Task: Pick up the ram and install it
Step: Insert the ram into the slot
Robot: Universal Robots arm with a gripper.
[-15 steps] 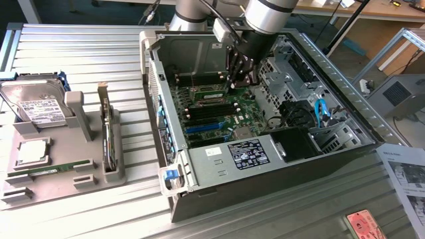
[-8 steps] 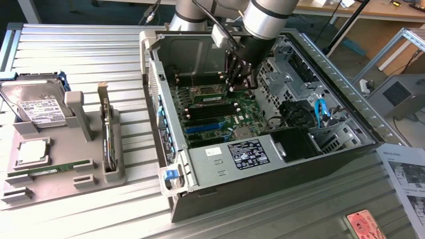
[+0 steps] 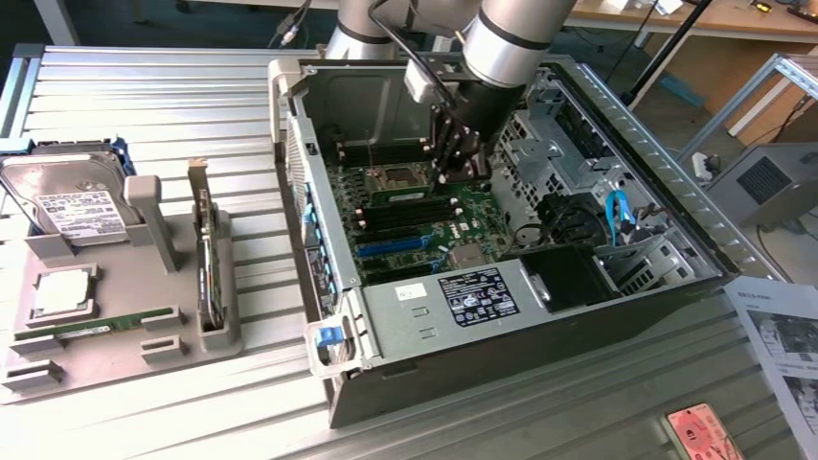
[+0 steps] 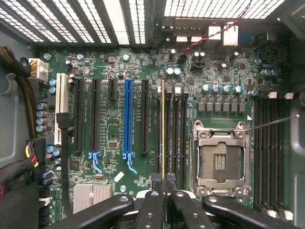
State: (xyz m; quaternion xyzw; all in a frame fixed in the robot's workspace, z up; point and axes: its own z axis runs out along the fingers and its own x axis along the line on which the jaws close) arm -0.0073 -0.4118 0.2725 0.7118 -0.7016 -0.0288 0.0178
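Wrist view, end effector: my two black fingers are clenched on the ram, one finger on each flat side.
Wrist view, ram: I see it edge-on as a thin yellowish line, held upright over the motherboard. It runs along the black memory slots, between the blue slot and the processor socket. I cannot tell whether its lower edge sits in a slot.
Wrist view, processor socket: a square metal frame just beside those memory slots.
Wrist view, second slot bank: more black slots on the far side of the socket from the ram.
Exterior view, arm: it reaches down into the open computer case, with my end effector low over the motherboard near the socket.
Exterior view, computer case: it lies on its side, open face up, on the ridged metal surface.
Exterior view, tray: grey, on the surface to the exterior view's left of the case, well apart from my end effector.
Exterior view, tray contents: a hard drive at the far end, a square silver chip nearer, and a card standing on edge in a holder.
Exterior view, paper sheet: it lies to the exterior view's right of the case.
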